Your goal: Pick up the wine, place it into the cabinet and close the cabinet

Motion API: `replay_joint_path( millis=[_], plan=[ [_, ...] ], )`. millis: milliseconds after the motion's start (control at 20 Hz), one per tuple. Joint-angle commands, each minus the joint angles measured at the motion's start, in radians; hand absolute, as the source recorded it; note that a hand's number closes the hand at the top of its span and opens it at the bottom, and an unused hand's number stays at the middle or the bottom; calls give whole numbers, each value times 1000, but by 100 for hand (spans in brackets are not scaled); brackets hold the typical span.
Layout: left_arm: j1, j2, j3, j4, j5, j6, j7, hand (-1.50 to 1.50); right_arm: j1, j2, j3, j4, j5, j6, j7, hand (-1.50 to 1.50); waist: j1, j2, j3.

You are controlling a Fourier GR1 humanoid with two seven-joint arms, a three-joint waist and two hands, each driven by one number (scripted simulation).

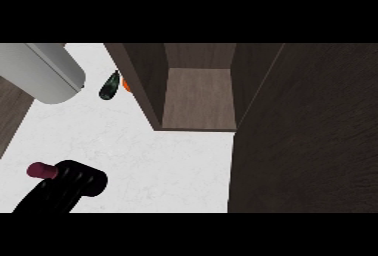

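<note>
Here, an open cabinet (198,95) is seen at the far side of the white table (170,165), and every place below is given from it. Its inside is seen as a bare wooden shelf between dark side walls. The cabinet's door (310,135) is swung open and stands to the right of the opening, where it is seen as a broad dark panel.

Well to the left of the cabinet and nearer the robot, the left hand (74,182) is seen coming in from the lower edge. Its black fingers (87,178) are curled narrowly round the wine (42,170). The maroon top of the wine is shown, poking out on the side of the hand turned away from the cabinet. The rest of the bottle is only partly hidden by the hand. Whether the bottle is touching the table or is lifted off it cannot be told.

Just beside the cabinet's left wall, a dark green vegetable (109,86) is seen lying on the table. A small orange thing (126,85) is set between that vegetable and the wall, and it is mostly hidden. Further left of the cabinet, at the far corner, a large grey rounded shape (44,72) is seen over the table. What it is cannot be told.
</note>
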Motion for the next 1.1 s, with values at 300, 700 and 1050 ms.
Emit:
replay_joint_path(
  millis=[300,700,1050],
  plan=[
    [314,216,255,-143,410,-260,-21,-150,48,-32,43,-273,-68,-2,240,-150,-9,5,0],
    [472,187,294,-216,438,-317,-36,-150,-46,-33,54,-320,-43,-56,368,-150,-7,6,1],
    [499,266,446,-171,578,-326,-51,-150,-74,-13,87,-321,-18,-90,419,-150,-9,5,1]
  ],
)
